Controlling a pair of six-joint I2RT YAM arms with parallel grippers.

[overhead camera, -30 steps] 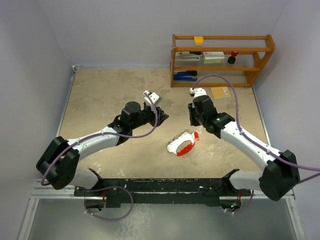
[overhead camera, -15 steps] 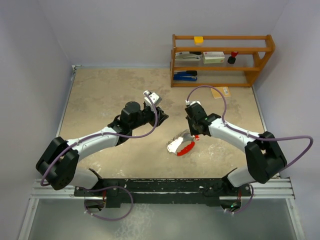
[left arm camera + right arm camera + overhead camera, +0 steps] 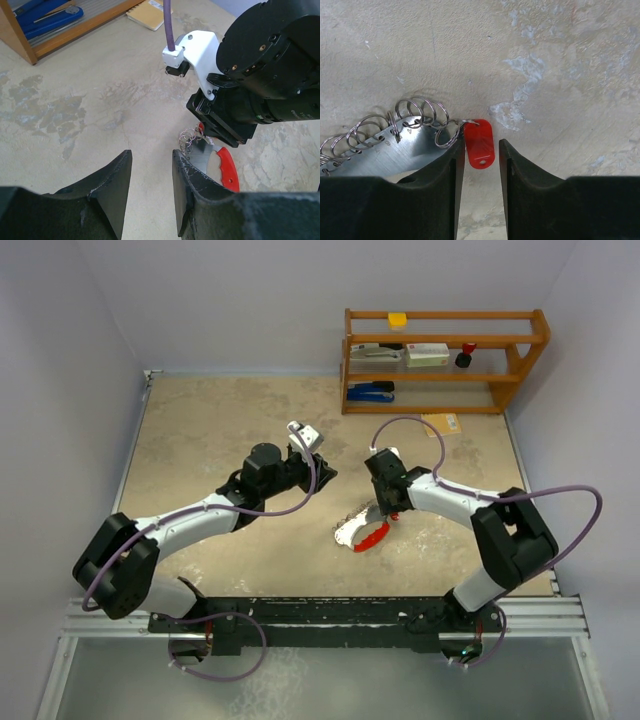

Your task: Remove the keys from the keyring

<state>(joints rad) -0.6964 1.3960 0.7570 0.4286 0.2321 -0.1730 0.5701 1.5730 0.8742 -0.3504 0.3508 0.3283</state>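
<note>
Tiny red key (image 3: 479,144) between slightly parted right fingers (image 3: 436,192), left fingers (image 3: 107,197) likewise, empty

Beige bench (image 3: 220,430), mottled with pale grey stains; bright red head on key (image 3: 479,144); red-and-white crescent keyring (image 3: 362,533) with silvery plate and rings; white-and-black arms (image 3: 190,520); purple cable (image 3: 169,22); orange-brown wooden shelf (image 3: 445,315); blue stapler (image 3: 372,392); yellow block (image 3: 398,320).
</note>
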